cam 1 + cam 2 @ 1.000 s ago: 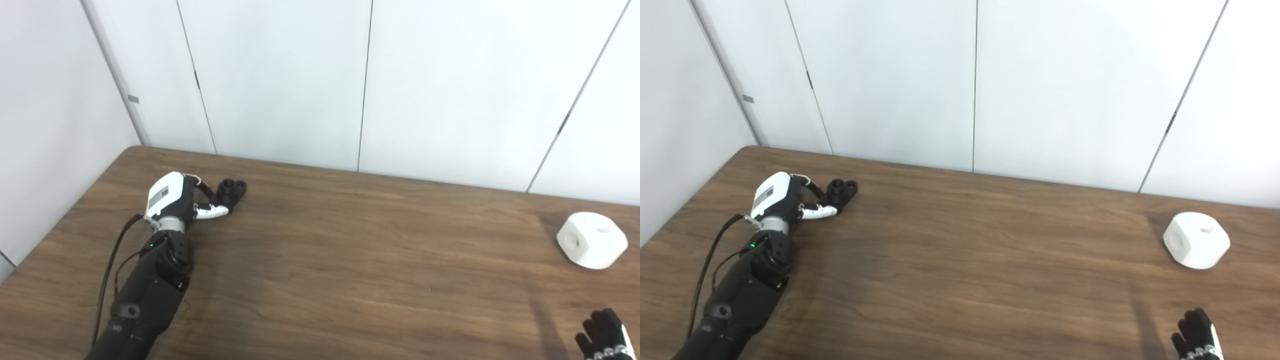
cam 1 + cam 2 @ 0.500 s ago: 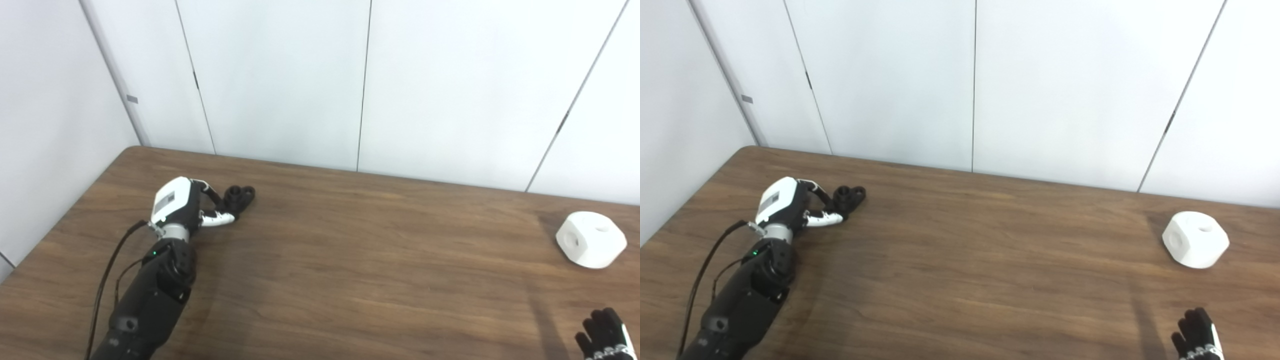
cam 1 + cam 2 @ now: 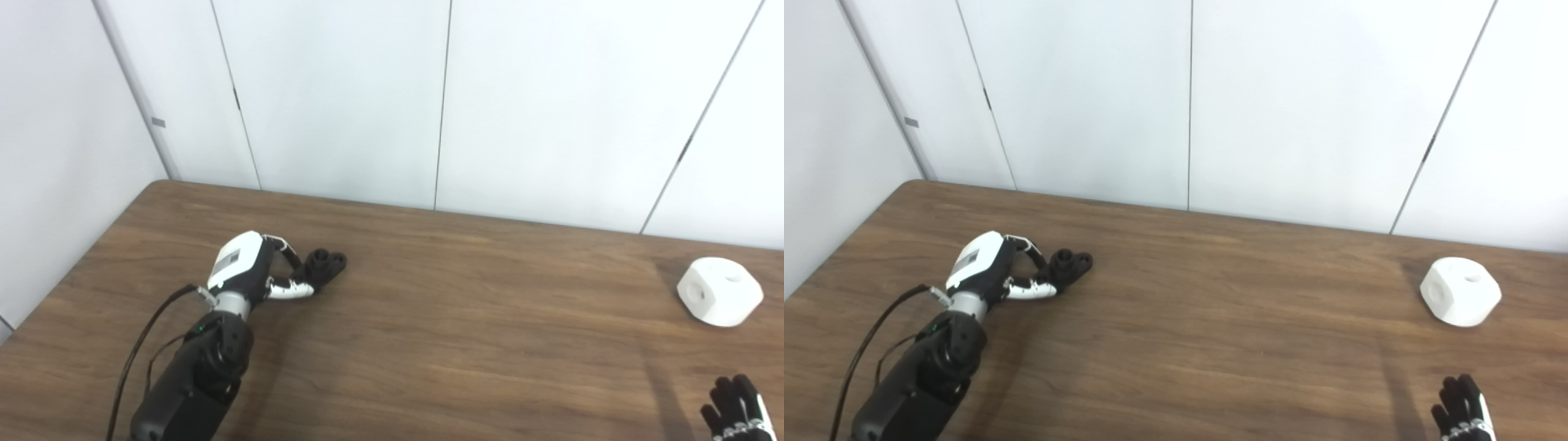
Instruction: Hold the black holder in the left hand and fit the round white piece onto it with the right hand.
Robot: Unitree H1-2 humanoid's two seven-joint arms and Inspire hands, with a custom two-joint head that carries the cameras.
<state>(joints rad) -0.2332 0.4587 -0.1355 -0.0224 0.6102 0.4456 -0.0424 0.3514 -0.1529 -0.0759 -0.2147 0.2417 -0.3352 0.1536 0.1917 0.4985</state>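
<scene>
Since a second ago your left hand [image 3: 254, 272] has carried the small black plastic holder with two round sockets [image 3: 324, 264] rightward and toward the near edge of the brown wood-grain table [image 3: 429, 318]; the holder sat closer to the far-left corner before. Fingers [image 3: 293, 289] are closed around the holder's near end, sockets pointing away from the palm to the right. I can't tell whether the holder is lifted or dragging on the wood.

Your round white faceted piece with holes in its faces [image 3: 720, 291] hasn't moved: it sits on the table at far right, well apart from both hands.

Your right hand [image 3: 737, 409] is parked at the bottom-right corner, same spot as before, only the black fingertips showing, pointing up and slightly spread, nothing in them. It sits nearer the table edge than the white piece, not touching it.

White panelled wall [image 3: 441, 98] runs behind the table.
</scene>
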